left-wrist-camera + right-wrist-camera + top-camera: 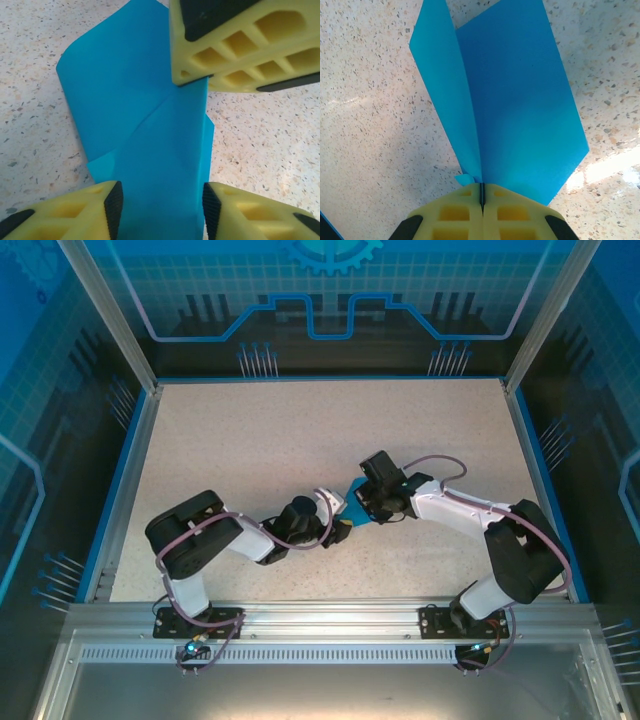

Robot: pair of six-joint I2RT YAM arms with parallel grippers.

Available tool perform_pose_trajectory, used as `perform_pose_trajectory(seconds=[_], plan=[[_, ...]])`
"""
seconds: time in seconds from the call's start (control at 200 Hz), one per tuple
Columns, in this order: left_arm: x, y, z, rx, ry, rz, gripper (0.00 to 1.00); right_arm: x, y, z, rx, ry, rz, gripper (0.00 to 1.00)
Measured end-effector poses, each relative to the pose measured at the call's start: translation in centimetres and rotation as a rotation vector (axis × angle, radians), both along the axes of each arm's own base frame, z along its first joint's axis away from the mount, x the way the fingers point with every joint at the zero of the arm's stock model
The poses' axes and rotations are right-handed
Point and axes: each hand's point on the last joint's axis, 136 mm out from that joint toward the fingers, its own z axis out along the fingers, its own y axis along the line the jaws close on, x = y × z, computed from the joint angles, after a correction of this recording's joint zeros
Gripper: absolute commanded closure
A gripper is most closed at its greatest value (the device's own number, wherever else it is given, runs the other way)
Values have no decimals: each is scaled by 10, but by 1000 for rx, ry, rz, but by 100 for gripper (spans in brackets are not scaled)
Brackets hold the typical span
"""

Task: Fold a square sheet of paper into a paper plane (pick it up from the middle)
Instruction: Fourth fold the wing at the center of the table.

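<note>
Yellow fingers of the right pincer [481,191] sit closest in its wrist view, pressed together with no gap. Pinched in their seam is a folded edge partway along the blue paper sheet [520,100].

From the right pincer the sheet fans outward and widens over the speckled tabletop [370,125]. One long flap stands up off the rest along a crease running back to the right pincer's tip. The broader flap beside it lies flatter.

Left pincer [162,205] faces the right pincer from one end of the sheet. Its jaws are partly open, black pads apart, one on either side of a folded strip of the sheet. The strip fills the gap between the pads; cannot tell whether they touch it. A slanting crease crosses the sheet between this pincer and the right pincer.

Overhead: left pincer sits just beside the right pincer, roughly mid-tabletop, with slivers of blue showing at the right pincer's tip.
</note>
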Motion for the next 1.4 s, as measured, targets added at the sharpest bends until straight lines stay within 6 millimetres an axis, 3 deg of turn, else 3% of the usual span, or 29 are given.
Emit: perform_pose_trajectory(seconds=[0.23,0.455,0.52,0.615,0.755,0.905,1.145,1.4], plan=[[5,-1,4,-7,-16,13,60,-3,3,-3,12,18,12,99],[5,-2,5,-11,-15,14,58,-5,6,-7,23,39,23,99],[5,-2,5,-11,-14,14,63,-5,7,-7,26,42,25,97],[5,-2,5,-13,-12,15,72,-5,7,-7,29,42,27,88],[5,-2,5,-15,-6,19,78,-2,7,-4,26,26,75,57],[4,-1,1,-30,36,40,79,13,6,9,30,-33,152,34],[0,3,-5,-62,141,92,82,25,5,17,29,-156,365,31],[1,7,-4,-164,297,165,84,3,-14,3,27,-235,530,32]])
